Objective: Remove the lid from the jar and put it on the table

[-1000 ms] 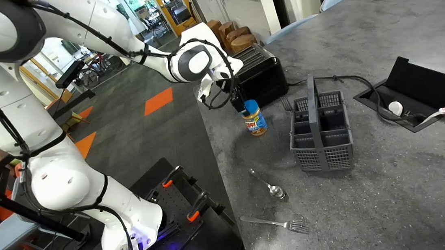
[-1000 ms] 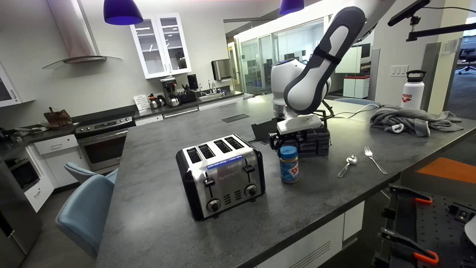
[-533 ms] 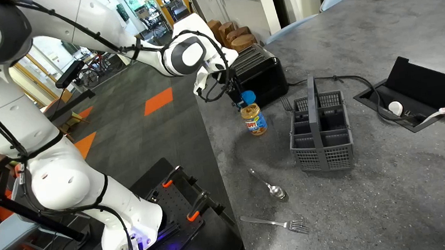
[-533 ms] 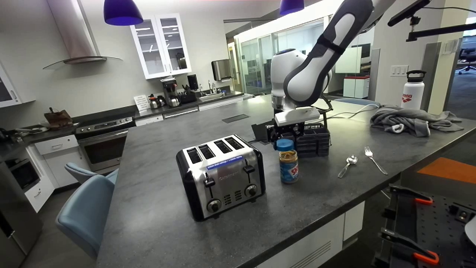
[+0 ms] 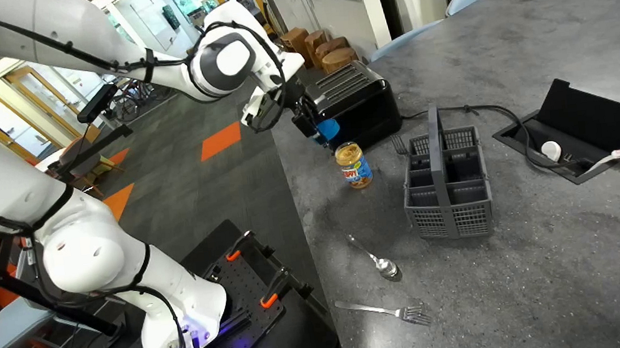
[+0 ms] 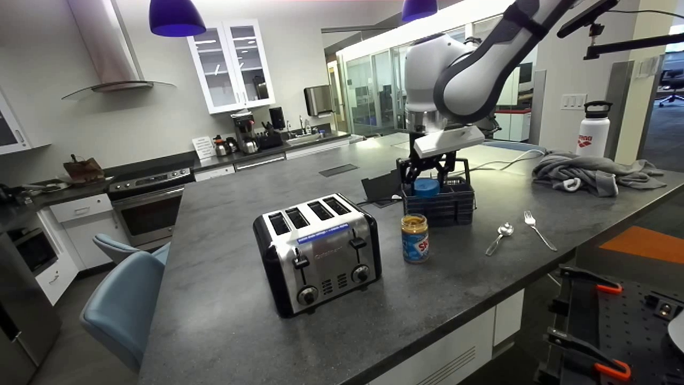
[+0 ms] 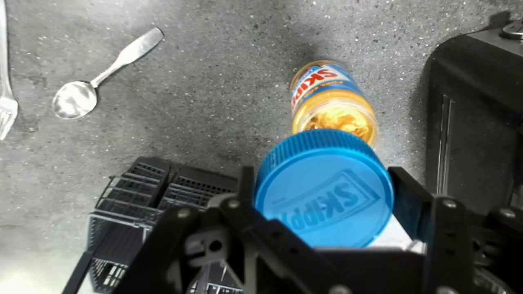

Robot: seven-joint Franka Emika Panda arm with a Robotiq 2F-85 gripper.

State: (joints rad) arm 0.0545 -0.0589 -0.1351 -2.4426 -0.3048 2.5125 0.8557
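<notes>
"Opened the jar [image 5: 354,167] yet?"

"Yes. Standing upright and uncovered on the tabletop [image 5: 553,275]."

"Where to look for the lid [image 6: 426,188]?"

"In the air, clear of the jar, clamped by its sides in the pincer [image 7: 322,183]."

"Finished, then?"

"Not yet. Past halfway, probably; still to lower the lid to the tabletop and let go."

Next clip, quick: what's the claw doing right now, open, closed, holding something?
Claw: closed on the blue lid, holding it clear of the uncapped jar.
</notes>
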